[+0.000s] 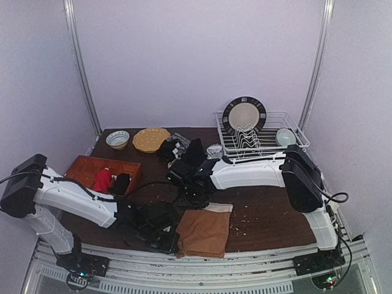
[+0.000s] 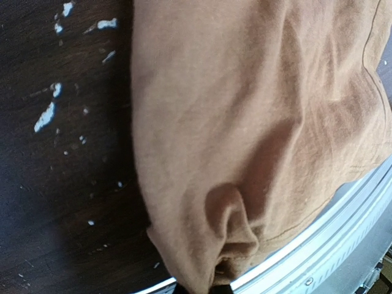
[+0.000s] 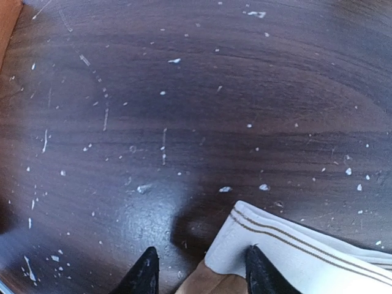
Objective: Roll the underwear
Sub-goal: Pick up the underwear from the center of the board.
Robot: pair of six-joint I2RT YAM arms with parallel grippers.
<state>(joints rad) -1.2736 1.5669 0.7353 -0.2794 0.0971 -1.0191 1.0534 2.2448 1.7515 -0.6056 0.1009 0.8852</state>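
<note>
The tan-brown underwear (image 1: 204, 233) lies spread mostly flat at the near edge of the tabletop (image 1: 269, 214), about centre. Its white, tan-striped waistband (image 3: 294, 245) is on the far side. The near-left corner is bunched into a fold.

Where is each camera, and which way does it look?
Top external: high behind the arms, looking down at the table; left arm and right arm show.
Left wrist: close over the tan underwear at the table's near edge; its jaws barely show.
Right wrist: close over bare table and the white waistband; two black jaws show, apart.
Shared: top and left wrist both see the tan underwear.
</note>
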